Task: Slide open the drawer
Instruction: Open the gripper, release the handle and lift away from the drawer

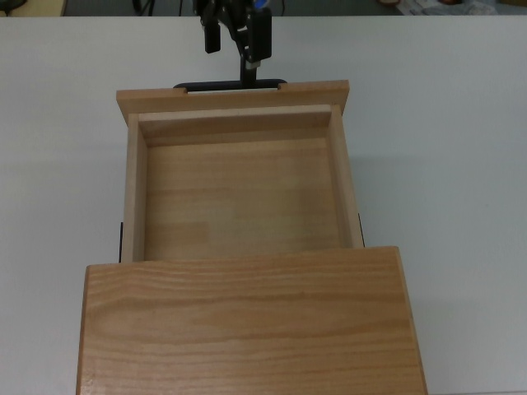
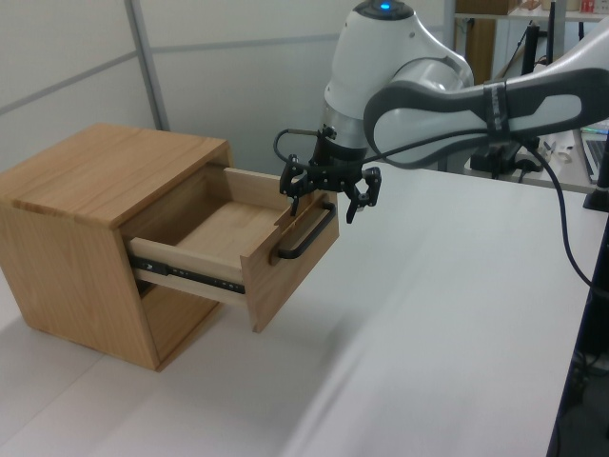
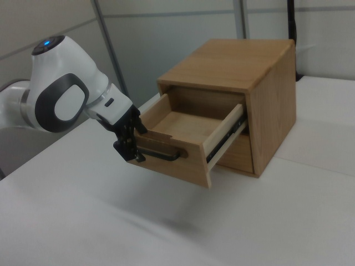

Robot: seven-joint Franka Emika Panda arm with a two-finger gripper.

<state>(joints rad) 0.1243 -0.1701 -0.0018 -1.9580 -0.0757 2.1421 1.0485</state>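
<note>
The light wooden drawer point(image 1: 137, 189) stands pulled far out of the cabinet point(image 1: 247, 321), its inside bare. Its black bar handle point(image 1: 230, 85) lies along the front panel at the top view's upper edge. My gripper point(image 1: 235, 41) hangs just beyond and above the handle, open, holding nothing. In the left view the gripper point(image 2: 328, 190) hovers over the handle point(image 2: 304, 233) with its fingers point(image 2: 366, 195) spread wide, apart from the bar. In the right view the gripper point(image 3: 130, 141) sits at the left end of the handle point(image 3: 163, 154), in front of the drawer point(image 3: 183, 163).
The cabinet point(image 2: 105, 167) rests on a white table point(image 2: 428, 333). A black slide rail point(image 2: 190, 276) shows along the drawer's side. My white arm point(image 2: 447, 95) reaches in from the left view's right. Shelves and cables stand behind the table.
</note>
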